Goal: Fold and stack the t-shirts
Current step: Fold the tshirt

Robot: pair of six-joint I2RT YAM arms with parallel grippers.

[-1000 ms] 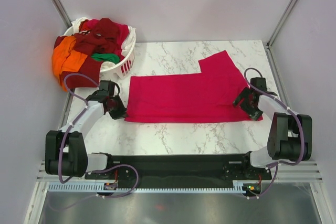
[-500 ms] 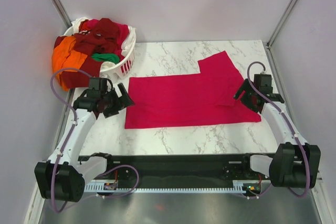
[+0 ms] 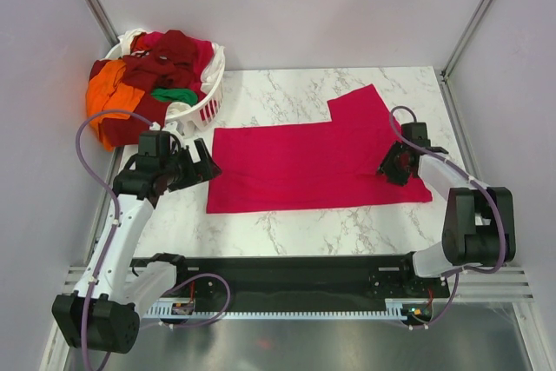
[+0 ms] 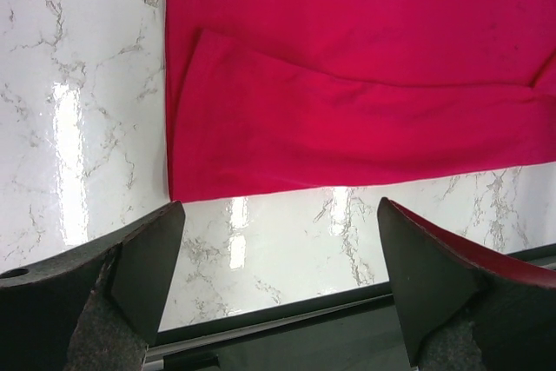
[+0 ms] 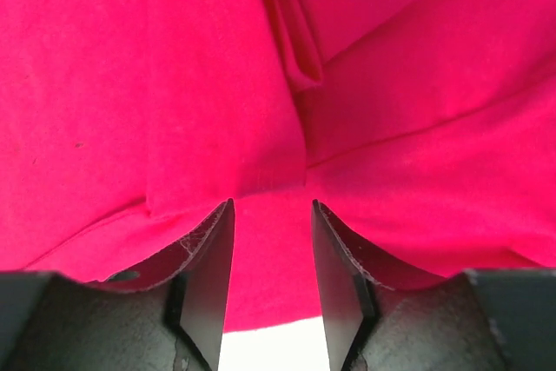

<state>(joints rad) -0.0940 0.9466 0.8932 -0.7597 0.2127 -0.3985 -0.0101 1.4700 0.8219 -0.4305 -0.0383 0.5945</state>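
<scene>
A bright crimson-pink t-shirt [image 3: 321,162] lies flat on the marble table [image 3: 287,228], one sleeve sticking out toward the back right. My left gripper [image 3: 203,162] hovers just off the shirt's left edge, open and empty. In the left wrist view its jaws [image 4: 280,206] frame bare marble below the shirt's [image 4: 347,84] near-left corner. My right gripper [image 3: 393,167] sits over the shirt's right end. In the right wrist view the fingers [image 5: 272,204] straddle folded cloth [image 5: 217,84] near its hem, with a narrow gap between them. More t-shirts, maroon [image 3: 165,62], orange [image 3: 104,97] and green [image 3: 176,95], are piled at the back left.
A white slotted laundry basket [image 3: 208,103] at the back left corner holds the pile of shirts, with orange cloth hanging over its left side. Pale walls and metal posts enclose the table. The dark base rail [image 3: 287,271] runs along the near edge.
My left gripper has opened, let go of the shirt's near-left corner and pulled back from it. My right gripper has moved onto the shirt's right end, its jaws narrowing.
</scene>
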